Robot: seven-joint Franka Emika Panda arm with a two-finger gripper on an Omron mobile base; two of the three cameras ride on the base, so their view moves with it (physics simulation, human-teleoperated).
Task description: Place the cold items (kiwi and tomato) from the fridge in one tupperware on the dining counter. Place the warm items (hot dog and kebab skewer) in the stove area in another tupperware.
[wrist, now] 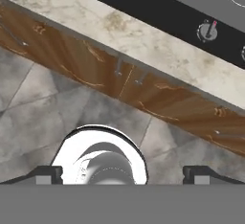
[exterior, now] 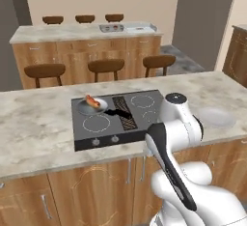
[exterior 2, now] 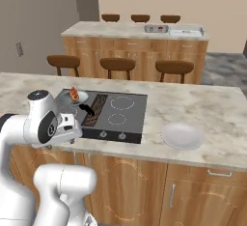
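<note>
A hot dog (exterior: 91,100) (exterior 2: 74,93) lies in a grey pan (exterior: 86,108) on the black stove (exterior: 99,123) (exterior 2: 126,114). Orange-brown streaks show on the stove's centre grill (exterior: 125,114) (exterior 2: 95,109); I cannot tell if they are the kebab skewer. Two tupperware boxes, one grey (exterior: 112,28) (exterior 2: 157,28) and one white (exterior: 141,28) (exterior 2: 186,30), sit on the far dining counter (exterior: 58,33). My gripper (wrist: 123,175) hangs open and empty in front of the stove counter, pointing down at the floor, and its fingertips (wrist: 48,174) stand wide apart. The kiwi and tomato are in the grey tupperware box; the fridge is out of view.
A white plate (exterior: 215,117) (exterior 2: 182,136) rests on the counter right of the stove. Three stools (exterior: 105,65) stand between the two counters. The hand view takes in the stove knobs (wrist: 206,29), the counter edge, wooden cabinet doors (wrist: 95,70) and grey floor tiles.
</note>
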